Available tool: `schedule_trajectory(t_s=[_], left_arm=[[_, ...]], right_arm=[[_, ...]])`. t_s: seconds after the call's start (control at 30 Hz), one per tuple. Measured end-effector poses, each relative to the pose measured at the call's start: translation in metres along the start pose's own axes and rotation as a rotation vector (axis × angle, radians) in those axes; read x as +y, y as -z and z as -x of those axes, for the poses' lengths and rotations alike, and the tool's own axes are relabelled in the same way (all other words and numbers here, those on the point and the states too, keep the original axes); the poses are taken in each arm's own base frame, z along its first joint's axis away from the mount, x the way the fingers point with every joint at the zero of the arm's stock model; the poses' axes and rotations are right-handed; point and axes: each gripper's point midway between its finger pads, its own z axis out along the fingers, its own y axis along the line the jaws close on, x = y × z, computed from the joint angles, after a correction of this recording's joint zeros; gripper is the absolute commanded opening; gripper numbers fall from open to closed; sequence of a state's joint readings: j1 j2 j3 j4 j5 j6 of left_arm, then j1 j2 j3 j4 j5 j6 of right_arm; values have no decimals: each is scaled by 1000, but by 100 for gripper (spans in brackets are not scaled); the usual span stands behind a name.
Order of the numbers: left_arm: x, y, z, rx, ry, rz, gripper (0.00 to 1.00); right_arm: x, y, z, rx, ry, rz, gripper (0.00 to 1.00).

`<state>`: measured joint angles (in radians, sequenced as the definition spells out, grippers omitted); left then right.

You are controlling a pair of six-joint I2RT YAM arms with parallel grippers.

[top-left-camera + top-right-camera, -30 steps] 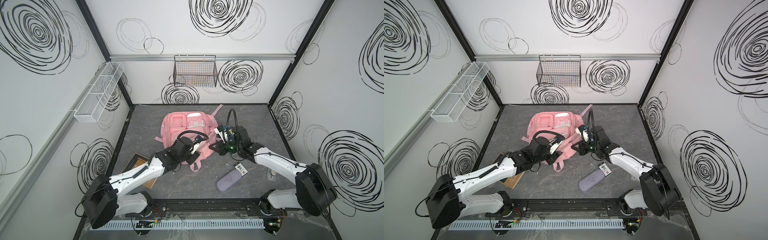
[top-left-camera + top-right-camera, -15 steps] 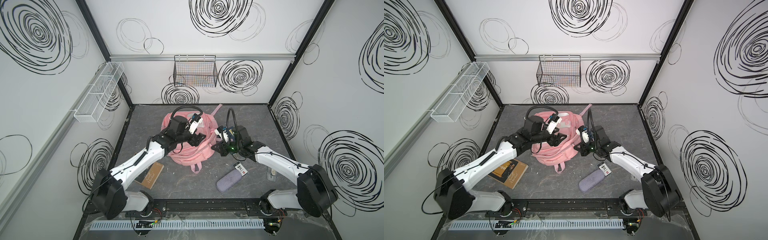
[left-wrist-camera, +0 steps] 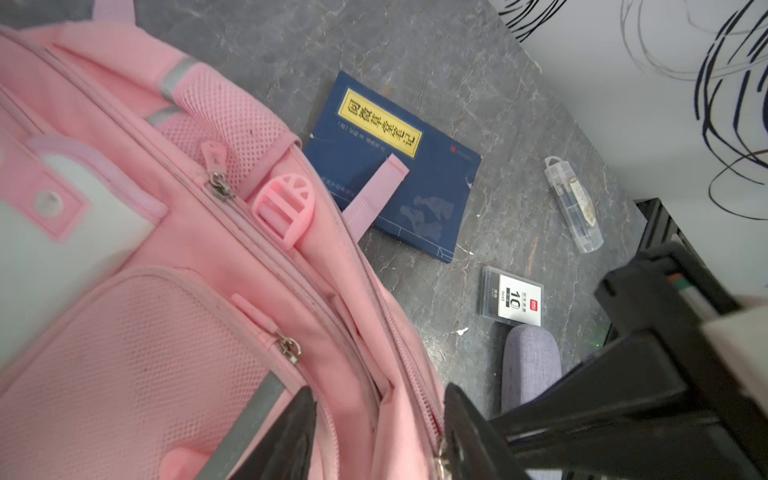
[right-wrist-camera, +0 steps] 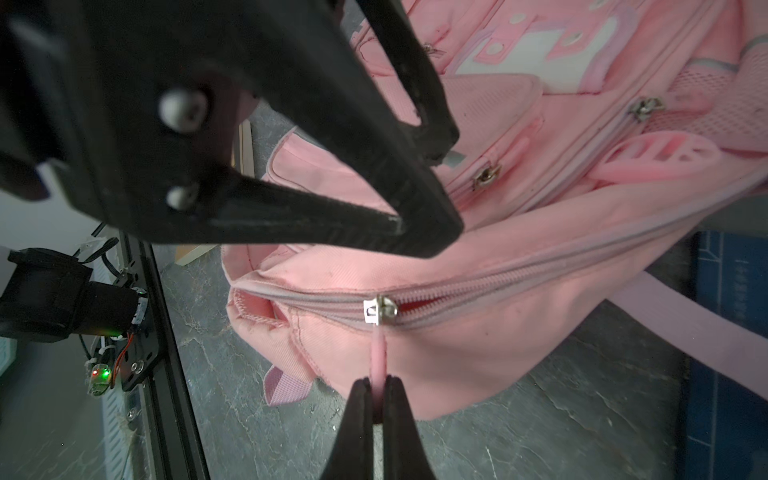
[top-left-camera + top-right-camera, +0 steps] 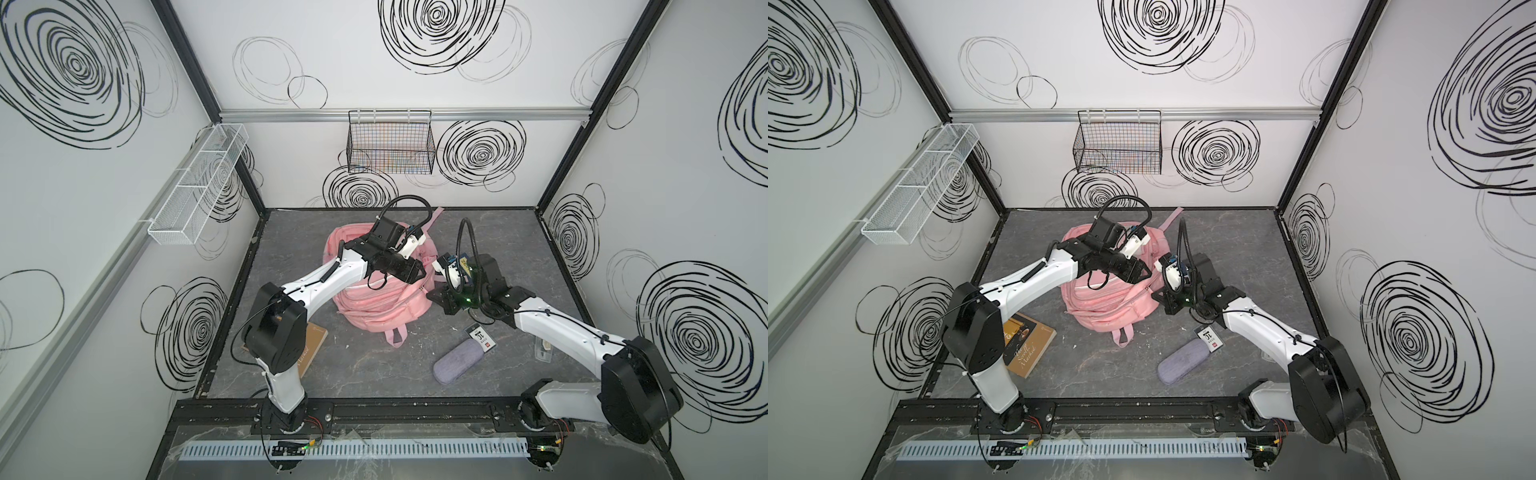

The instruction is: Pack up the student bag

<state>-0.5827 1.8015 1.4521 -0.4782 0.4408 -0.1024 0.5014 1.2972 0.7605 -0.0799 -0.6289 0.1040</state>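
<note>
The student bag (image 5: 382, 303) (image 5: 1108, 307), pink, sits bunched up mid-table. My right gripper (image 4: 376, 382) (image 5: 440, 297) is shut on the pink pull tab (image 4: 377, 353) of the zipper slider (image 4: 380, 309) on the bag's right side. Beyond the slider the zipper gapes a little and shows red inside. My left gripper (image 3: 379, 390) (image 5: 419, 272) reaches over the bag from the left. Its jaws stand apart, astride a fold of the bag's rim beside a zipper. Its black fingers (image 4: 415, 208) hang just above the slider.
A brown book (image 5: 1027, 345) lies front left by the left arm's base. A blue book (image 3: 395, 166) lies partly under a bag strap. At front right lie a grey-lilac pouch (image 5: 457, 365), a card packet (image 5: 481, 338) and a clear case (image 5: 543, 351). A wire basket (image 5: 390, 145) hangs on the back wall.
My left arm has swung from the bag's front up over its top to the right rim, and its jaws have narrowed. The bag has bunched up. The right gripper keeps its hold.
</note>
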Motion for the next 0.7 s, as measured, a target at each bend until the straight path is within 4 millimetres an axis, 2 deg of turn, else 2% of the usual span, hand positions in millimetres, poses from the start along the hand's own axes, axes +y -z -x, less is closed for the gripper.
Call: schedule_trajectory(t_s=[0.1, 0.3, 0.5, 0.7], left_arm=[[1, -7, -8, 38, 17, -4, 50], [-3, -13, -11, 66, 29, -33, 42], [-11, -22, -15, 92, 27, -67, 43], [-12, -23, -16, 103, 27, -64, 31]], right_arm=[[-1, 1, -3, -1, 0, -6, 0], [-2, 1, -7, -1, -1, -9, 0], [-2, 1, -4, -11, 5, -8, 0], [-2, 1, -4, -14, 6, -8, 0]])
